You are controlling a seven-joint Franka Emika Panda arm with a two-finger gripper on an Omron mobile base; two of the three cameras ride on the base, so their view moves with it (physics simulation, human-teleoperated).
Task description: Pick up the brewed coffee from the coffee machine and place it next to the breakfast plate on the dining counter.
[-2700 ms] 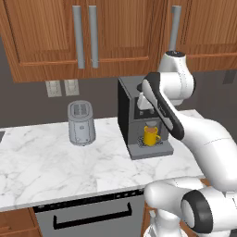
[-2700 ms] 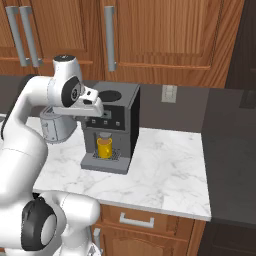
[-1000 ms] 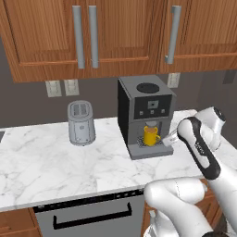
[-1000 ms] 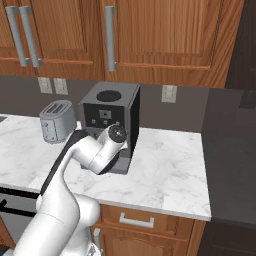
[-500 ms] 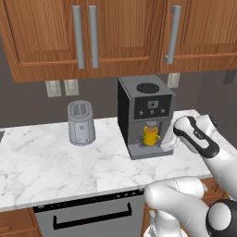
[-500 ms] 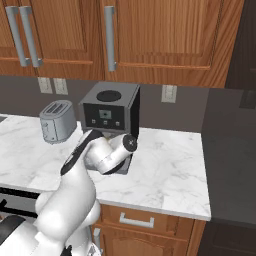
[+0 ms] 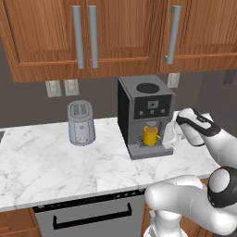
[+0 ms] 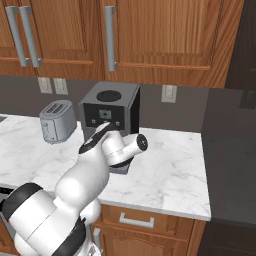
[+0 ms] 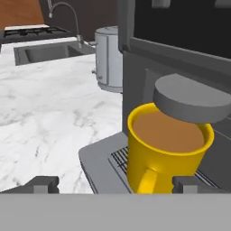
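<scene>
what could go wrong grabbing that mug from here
The yellow mug is full nearly to the brim with coffee, so a jolt or tilt could spill it. It sits right under the machine's round spout, so lifting straight up might hit it. The open gripper approaches on the handle side; a finger could catch the handle and twist the mug.

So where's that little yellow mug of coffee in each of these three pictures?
Left base view: the small yellow mug of brown coffee stands on the drip tray of the boxy dark grey coffee machine, right of centre, just left of the open gripper.
Right base view: hidden behind the white arm.
Hand view: the mug sits large at lower right, handle toward the camera.
Shared landmark: the rounded silver toaster.
</scene>
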